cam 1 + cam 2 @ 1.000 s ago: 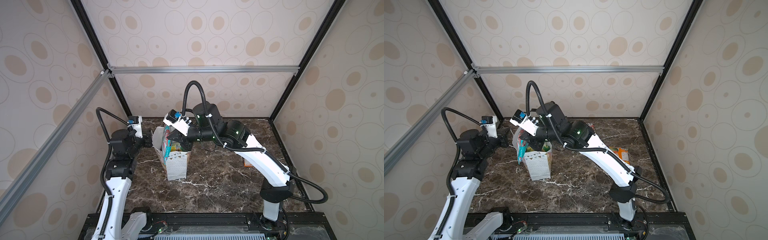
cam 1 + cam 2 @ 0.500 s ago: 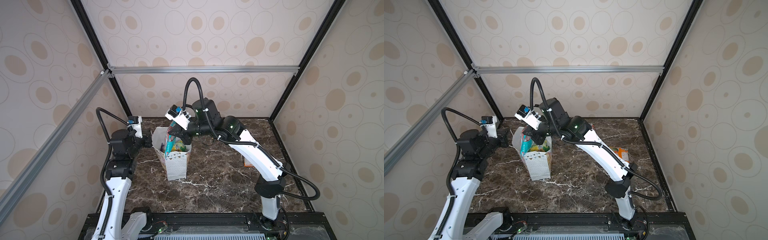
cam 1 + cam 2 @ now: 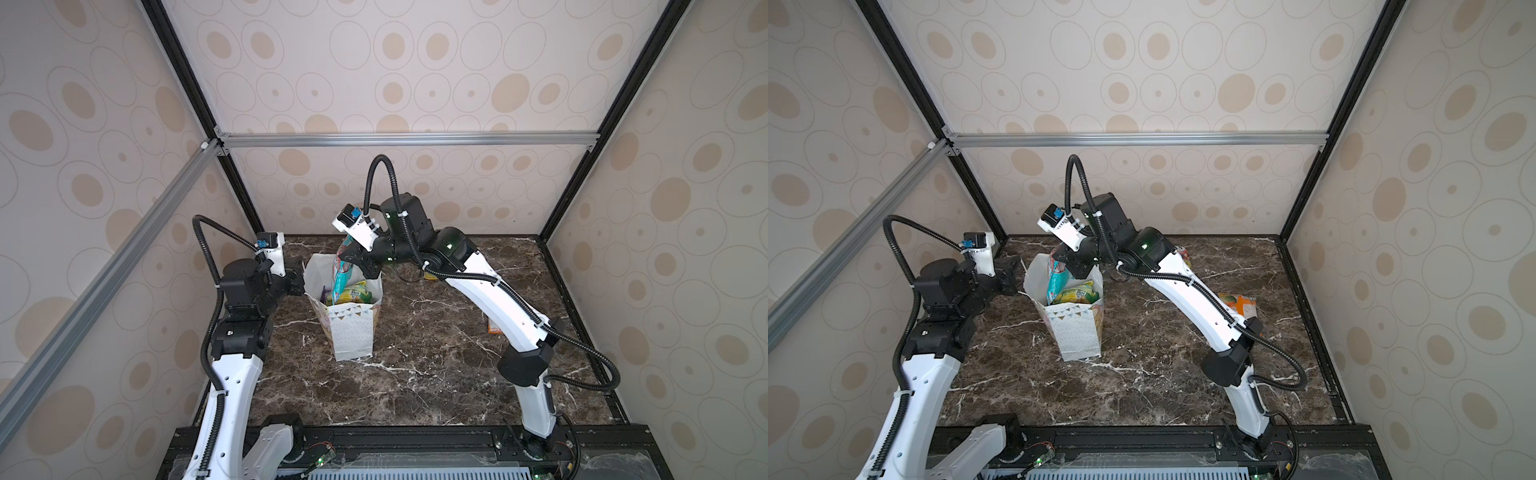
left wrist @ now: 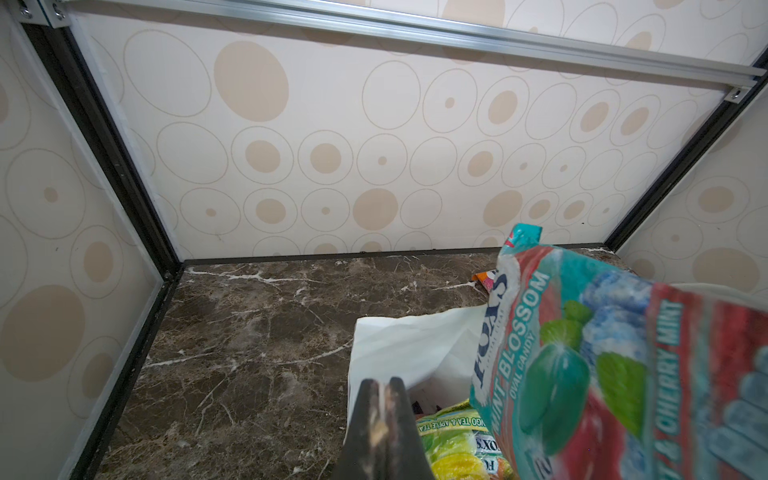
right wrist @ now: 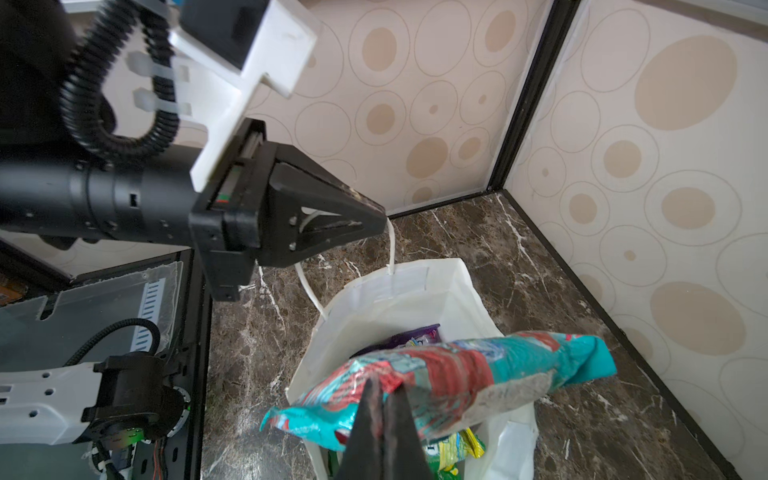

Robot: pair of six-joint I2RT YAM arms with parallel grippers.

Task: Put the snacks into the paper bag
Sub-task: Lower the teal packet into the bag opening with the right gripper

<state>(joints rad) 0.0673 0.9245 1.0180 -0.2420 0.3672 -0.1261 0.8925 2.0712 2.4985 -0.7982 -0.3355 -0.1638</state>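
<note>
The white paper bag (image 3: 351, 332) (image 3: 1079, 334) stands upright on the marble table, mouth open. My left gripper (image 3: 301, 278) (image 4: 381, 386) (image 5: 378, 216) is shut on the bag's white cord handle (image 5: 390, 249) at its left rim. My right gripper (image 3: 353, 266) (image 3: 1073, 266) (image 5: 384, 384) is shut on a teal and red pouch (image 3: 341, 272) (image 3: 1055, 276) (image 4: 582, 353) (image 5: 457, 374). It holds that pouch over the bag's mouth, lower end dipping in. A yellow-green pouch (image 3: 351, 293) (image 4: 457, 444) and a purple pouch (image 5: 411, 338) lie inside the bag.
An orange pouch (image 3: 1239, 303) lies on the table at the right, beside the right arm's forearm. Another pouch (image 3: 1183, 253) shows partly behind the right arm near the back wall. Walls close the table in on three sides.
My right gripper has carried the teal pouch from the bag's left rim to over its mouth and come down a little. The left arm and the bag have stayed put.
</note>
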